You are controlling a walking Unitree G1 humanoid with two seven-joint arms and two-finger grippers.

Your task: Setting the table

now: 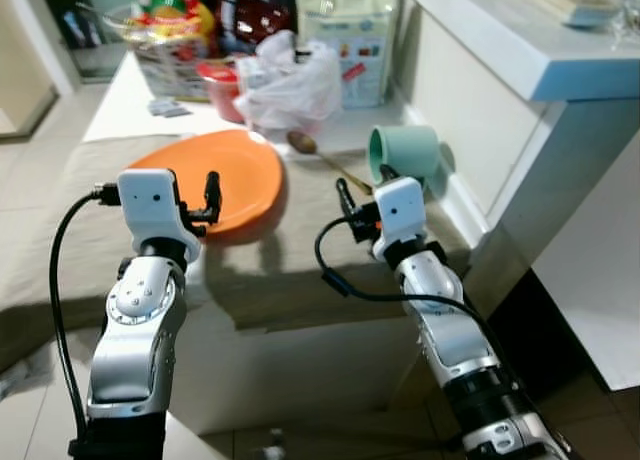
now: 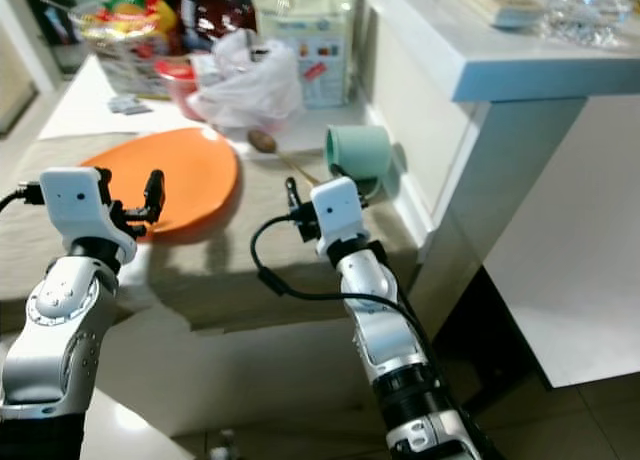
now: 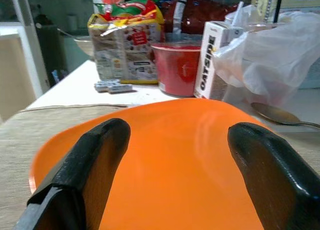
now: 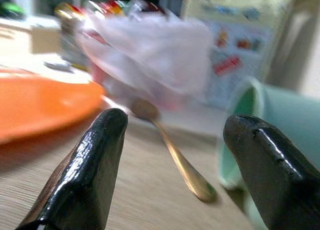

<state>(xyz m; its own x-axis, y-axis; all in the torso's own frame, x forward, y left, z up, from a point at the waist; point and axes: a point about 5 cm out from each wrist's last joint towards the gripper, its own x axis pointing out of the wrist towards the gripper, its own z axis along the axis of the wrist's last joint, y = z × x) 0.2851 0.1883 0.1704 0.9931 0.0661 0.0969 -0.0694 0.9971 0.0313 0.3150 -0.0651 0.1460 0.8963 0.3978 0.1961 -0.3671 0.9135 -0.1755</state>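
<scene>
Your left tool (image 3: 172, 165) hangs open just above the near rim of the round orange plastic plate (image 1: 232, 177), which lies on the beige cloth-covered bench (image 1: 60, 230). Beside the plate, toward your right, a gold metal spoon (image 1: 320, 155) rests on the cloth in front of a crumpled white plastic bag (image 1: 290, 80). Your right tool (image 4: 172, 155) is open too, low over the cloth and aimed at the spoon, with the pale green mug (image 1: 405, 152) lying on its side just beyond.
</scene>
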